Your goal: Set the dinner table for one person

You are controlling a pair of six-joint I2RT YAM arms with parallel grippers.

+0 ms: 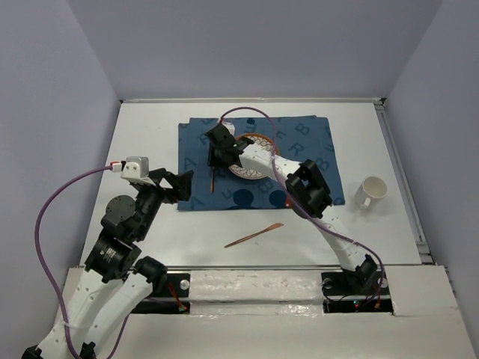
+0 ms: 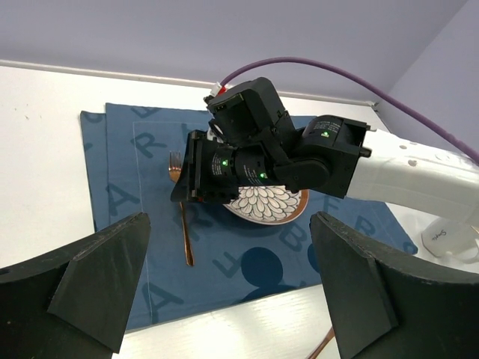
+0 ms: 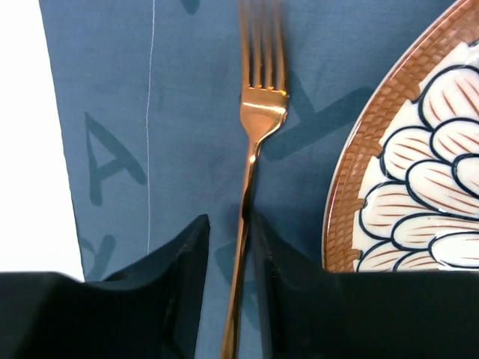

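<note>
A copper fork (image 1: 213,182) lies flat on the dark-blue lettered placemat (image 1: 314,138), just left of the patterned plate (image 1: 249,173). My right gripper (image 1: 217,157) is low over the fork. In the right wrist view its fingers straddle the fork's handle (image 3: 262,112) a little apart: the right finger touches it and a gap shows on the left side. My left gripper (image 1: 183,185) is open and empty at the placemat's left edge, above the white dinner table (image 1: 150,134). A copper knife (image 1: 254,235) lies on the table in front of the placemat.
A white mug (image 1: 370,191) stands on the table right of the placemat. The right arm (image 1: 310,187) stretches across the placemat's right half. White walls close in the table at the back and sides.
</note>
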